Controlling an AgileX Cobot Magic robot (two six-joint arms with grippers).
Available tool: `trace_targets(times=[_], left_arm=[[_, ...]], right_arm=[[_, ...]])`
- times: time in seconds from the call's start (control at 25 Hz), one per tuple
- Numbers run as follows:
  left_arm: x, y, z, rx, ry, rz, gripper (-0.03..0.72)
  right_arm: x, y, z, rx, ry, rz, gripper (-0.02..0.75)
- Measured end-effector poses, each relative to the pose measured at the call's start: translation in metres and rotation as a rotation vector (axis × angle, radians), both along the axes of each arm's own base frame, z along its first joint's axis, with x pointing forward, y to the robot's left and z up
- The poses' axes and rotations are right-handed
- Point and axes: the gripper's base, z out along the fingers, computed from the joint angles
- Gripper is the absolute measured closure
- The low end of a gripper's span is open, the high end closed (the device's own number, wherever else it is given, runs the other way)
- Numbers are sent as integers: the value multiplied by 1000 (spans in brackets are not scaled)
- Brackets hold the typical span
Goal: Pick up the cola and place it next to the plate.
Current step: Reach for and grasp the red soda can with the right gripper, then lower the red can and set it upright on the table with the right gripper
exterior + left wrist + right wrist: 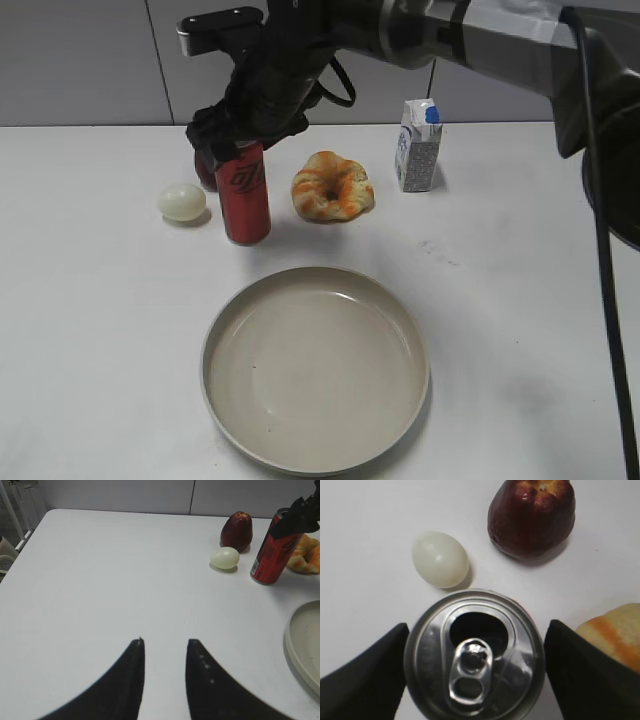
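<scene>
Nearest me on the white table (pixel 90 350) sits the plate (pixel 315 368), wide and beige. Behind it the cola (pixel 244 193) stands upright, an egg (pixel 182 202) just to its left, a bagel-like bread ring (pixel 333 186) to its right and a small milk carton (pixel 418 146) further right. From above, the right gripper (pixel 236 150) reaches down over the can's top, the dark red fruit (pixel 205 172) mostly hidden behind it.

From the left wrist, the left gripper (pixel 165 645) hovers over bare table, its two fingers spread and holding nothing, well apart from the cola (pixel 272 550).

From the right wrist, the can's silver top (pixel 475 655) lies between the right gripper's fingers (pixel 365 680), one on each side; the left one seems to touch the rim, the right one stands just clear
</scene>
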Motion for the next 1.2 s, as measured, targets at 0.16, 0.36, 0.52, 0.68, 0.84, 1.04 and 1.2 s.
trace_targets(times=[0.16, 0.36, 0.52, 0.68, 0.84, 1.04, 1.2], left_arm=[[0, 0, 0, 0, 0, 0, 460], [0, 0, 0, 0, 0, 0, 460], [0, 0, 0, 0, 0, 0, 460], [0, 0, 0, 0, 0, 0, 460], [0, 0, 0, 0, 0, 0, 460], [0, 0, 0, 0, 0, 0, 459], [0, 0, 0, 0, 0, 0, 459]], right_arm=[[1, 0, -4, -3, 2, 0, 204], [-1, -1, 1, -12, -1, 22, 206], [-11, -5, 34, 11, -5, 57, 206], [-28, -7, 73, 44, -19, 115, 206], [-53, 5, 93, 48, -26, 184, 207], [-91, 36, 93, 44, -9, 286, 207], [-118, 54, 78, 6, 22, 352, 207]])
